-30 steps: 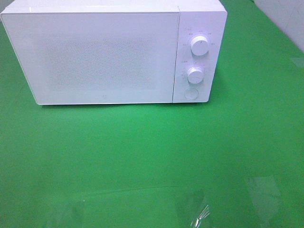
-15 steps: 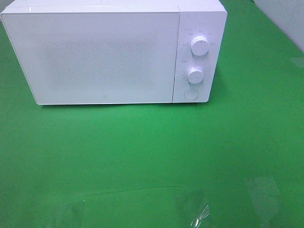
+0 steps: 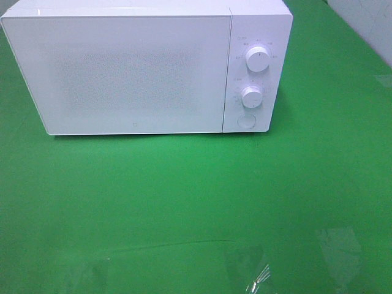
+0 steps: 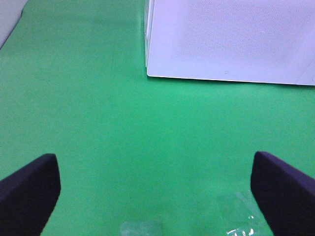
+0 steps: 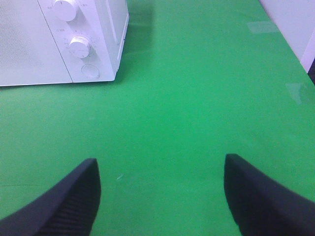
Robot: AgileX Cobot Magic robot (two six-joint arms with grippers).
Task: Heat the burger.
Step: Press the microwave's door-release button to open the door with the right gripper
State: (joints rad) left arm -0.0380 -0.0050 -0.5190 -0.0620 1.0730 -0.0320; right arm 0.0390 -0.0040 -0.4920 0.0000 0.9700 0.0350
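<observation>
Nothing has moved since the earlier frames; same scene. White microwave (image 3: 135,67) sits at the far edge of the green bench (image 3: 184,196), door shut, front frosted, inside not readable. Two knobs (image 3: 258,59) (image 3: 252,97) and a round button (image 3: 246,120) on its right-hand panel. Burger shows in no view, so I cannot tell where it is. Left tool (image 4: 155,189) has its jaws wide apart, empty, above bare bench facing the door. Right tool (image 5: 160,184) also spread, empty, facing the knob panel. Clear plastic scrap (image 3: 257,278) lies at the near edge.
</observation>
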